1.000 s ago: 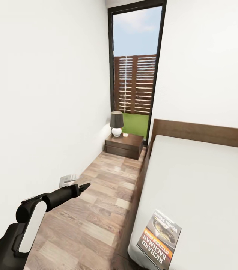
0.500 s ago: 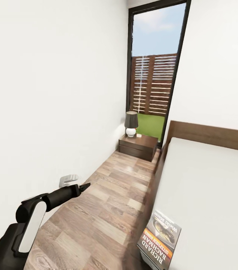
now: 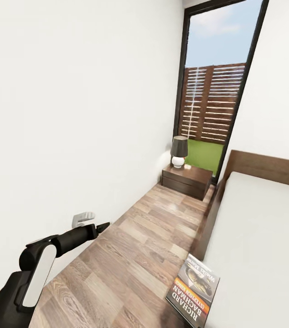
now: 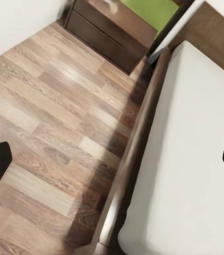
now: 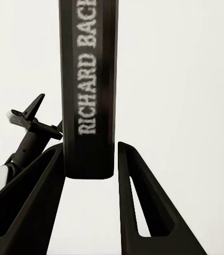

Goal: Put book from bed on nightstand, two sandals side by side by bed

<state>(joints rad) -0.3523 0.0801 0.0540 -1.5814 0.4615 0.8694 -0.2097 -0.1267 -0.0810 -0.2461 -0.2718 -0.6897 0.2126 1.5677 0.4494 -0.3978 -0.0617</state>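
— One thing in hand: the thin paperback book (image 3: 193,291) with the grey pictured cover and orange band. From the head camera it hangs low at the right, over the edge where the wood-plank floor (image 3: 135,255) meets the large white-mattressed bed (image 3: 263,237). Its long axis runs from near me, down low, up and away toward the bed, tilted a little to the right.

— Can you read it?

— "RICHARD BACHMAN" in white along the near end of the cover. On my right wrist camera the dark spine (image 5: 88,87) stands on end, reading "RICHARD BAC" before the frame cuts it off.

— And the grip?

— That wrist view shows what the head view hides: my right gripper (image 5: 91,164) is clamped on the book's spine, one black finger on each side.

— Left side?

— My left gripper (image 3: 100,226) is out over the floor near the white wall, fingers spread apart; its wrist camera looks down on the floor, the bed's dark brown frame (image 4: 138,143) and the mattress.

— Nightstand?

— The small dark reddish-brown nightstand (image 3: 188,181) sits far ahead by the tall dark-framed window (image 3: 217,91), carrying a dark-shaded lamp with a white base (image 3: 178,152).
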